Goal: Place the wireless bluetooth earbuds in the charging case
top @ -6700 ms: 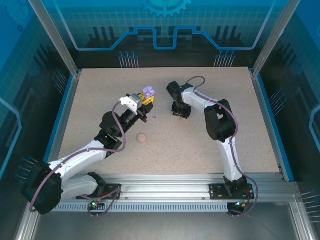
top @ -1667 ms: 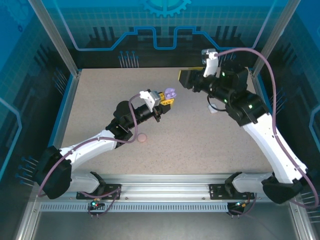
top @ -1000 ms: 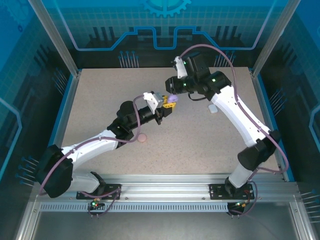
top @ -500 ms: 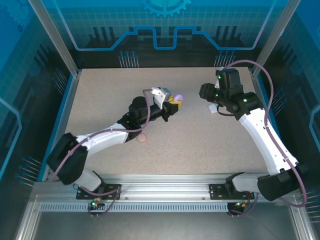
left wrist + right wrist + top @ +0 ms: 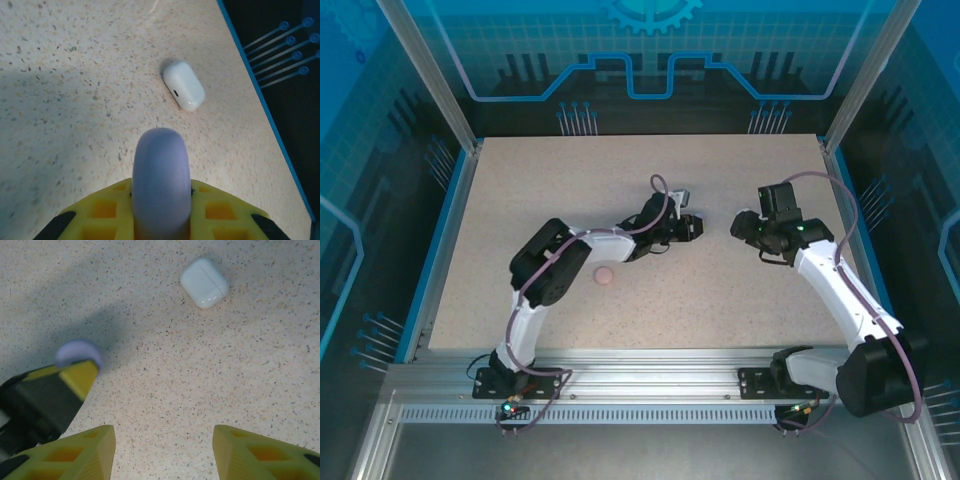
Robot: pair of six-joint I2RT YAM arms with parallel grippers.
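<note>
Purple case [image 5: 161,175]: clamped in the left jaws, rounded end forward, lid apparently shut; near the middle of the table [image 5: 520,200].
Left jaws: together on the purple case.
Right jaws: apart, nothing between them, looking down at bare table with the white case [image 5: 205,282] ahead.
White case: flat on the table, closed, near both jaws, touching neither.
Pink case [image 5: 604,276]: on the table beside the left forearm, well apart from the other two.
Buds: too small to make out; I cannot tell where any lies.
Done, as judged: the purple case looks closed in the grip, so its pair is likely in, though that is not certain.
Left, as judged: the white and pink cases sit unheld; whether they are filled cannot be told. The parted right jaws near the white case suggest it is next.
Top view adds: the pink case, and the two arms meeting mid-table, jaws facing each other.
Left wrist view adds: a small dark port on the white case's end.
Right wrist view adds: the white case's lid seam, and the purple case end-on in the left jaws.
</note>
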